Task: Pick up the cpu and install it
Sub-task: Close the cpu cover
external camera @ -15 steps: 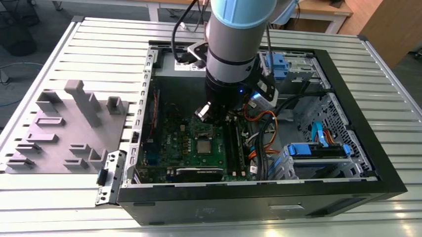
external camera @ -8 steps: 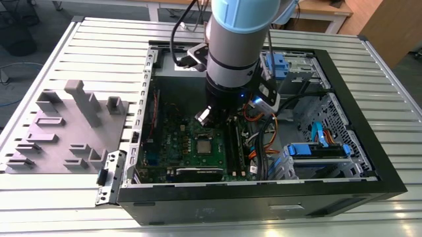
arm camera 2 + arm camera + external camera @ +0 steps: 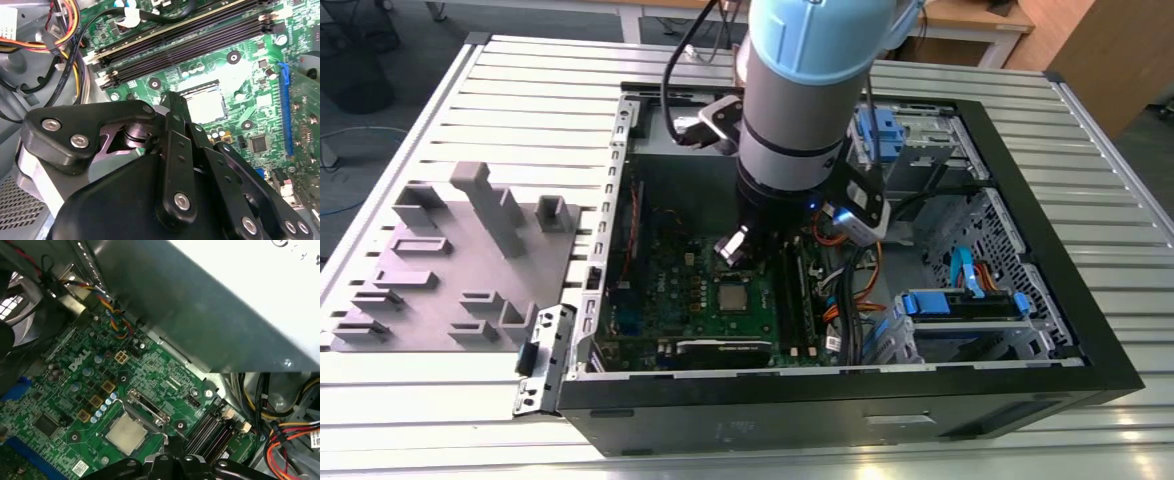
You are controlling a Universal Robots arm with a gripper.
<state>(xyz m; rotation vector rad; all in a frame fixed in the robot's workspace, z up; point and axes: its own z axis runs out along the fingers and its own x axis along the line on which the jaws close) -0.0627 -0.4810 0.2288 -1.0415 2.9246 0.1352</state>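
Hovering inside the open computer case [image 3: 854, 405], the claw [image 3: 175, 102] is hanging just above the green motherboard [image 3: 160, 365] with its fingers pressed together and gripping nothing. The cpu [image 3: 126, 432] is lying flat in the motherboard's square socket [image 3: 199, 86], silvery top facing up, near the claw's tips but apart from them. A grey moulded tray [image 3: 440, 270] is sitting on the slatted tabletop [image 3: 520, 80], on the exterior view's left of the case.
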